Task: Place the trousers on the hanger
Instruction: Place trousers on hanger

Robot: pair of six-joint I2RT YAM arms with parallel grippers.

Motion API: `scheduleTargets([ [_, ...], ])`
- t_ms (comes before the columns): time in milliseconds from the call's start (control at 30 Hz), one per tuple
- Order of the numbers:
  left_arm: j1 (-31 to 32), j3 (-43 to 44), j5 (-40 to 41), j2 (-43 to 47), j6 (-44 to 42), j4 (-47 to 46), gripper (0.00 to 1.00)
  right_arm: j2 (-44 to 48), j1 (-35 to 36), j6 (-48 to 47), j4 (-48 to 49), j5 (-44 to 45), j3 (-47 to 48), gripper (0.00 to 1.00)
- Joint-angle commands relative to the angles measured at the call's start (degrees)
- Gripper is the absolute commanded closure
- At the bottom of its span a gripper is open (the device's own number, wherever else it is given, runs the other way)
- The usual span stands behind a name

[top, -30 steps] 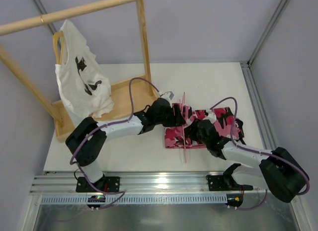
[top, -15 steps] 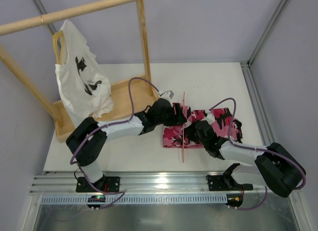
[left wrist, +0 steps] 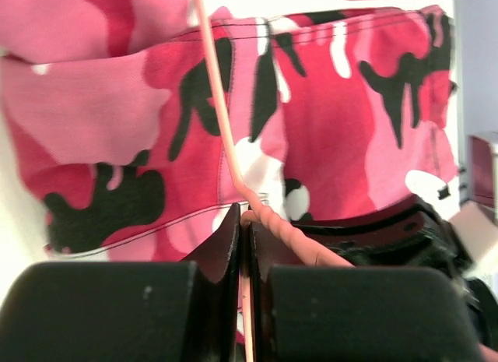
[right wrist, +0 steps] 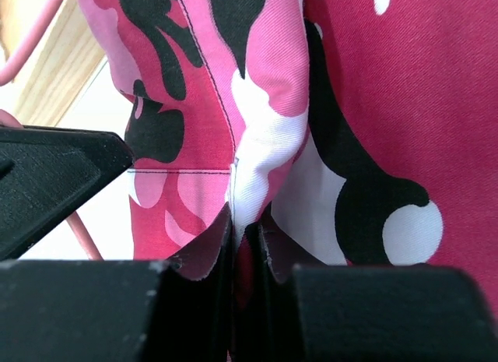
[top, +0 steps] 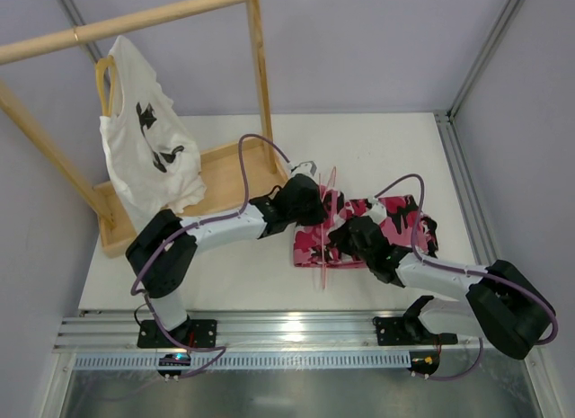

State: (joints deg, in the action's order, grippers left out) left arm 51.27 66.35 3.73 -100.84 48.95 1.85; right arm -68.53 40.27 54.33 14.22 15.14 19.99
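left claw (left wrist: 243, 222) clenched on pale-pink wire hanger (left wrist: 222, 121), right claw (right wrist: 243, 230) pinching fold of camo trousers (right wrist: 373, 105), both just right of wooden rack (top: 259, 67). tip: hold hanger steady, feed cloth through slowly.

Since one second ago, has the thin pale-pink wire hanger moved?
Yes. The pale-pink wire hanger has tilted: its near end swung left, toward the wooden rack base, its far end barely shifted.

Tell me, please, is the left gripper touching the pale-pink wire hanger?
Touching. The left wrist view shows it: the jaws of the left gripper are shut on the hanger, whose thin wire runs down between them.
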Motion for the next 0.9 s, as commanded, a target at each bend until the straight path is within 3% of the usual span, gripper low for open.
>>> scheduleTargets([
  [0,-0.20,2.29,7.60,-0.59,-1.93,10.62,1.00,1.29,0.69,-2.45,-5.92,4.27,5.14,0.96],
  [300,-1.08,2.91,9.02,-2.08,-1.05,16.61,1.00,7.61,-2.91,-10.90,-27.92,15.18,11.92,0.96],
  [567,-1.34,0.54,9.80,-1.91,1.32,16.69,1.00,15.97,-19.76,-17.75,-38.37,16.07,14.02,0.96],
  [867,-1.87,0.71,12.09,-2.26,1.59,18.28,1.00,20.98,-31.03,-19.34,-42.95,13.69,14.20,0.96],
])
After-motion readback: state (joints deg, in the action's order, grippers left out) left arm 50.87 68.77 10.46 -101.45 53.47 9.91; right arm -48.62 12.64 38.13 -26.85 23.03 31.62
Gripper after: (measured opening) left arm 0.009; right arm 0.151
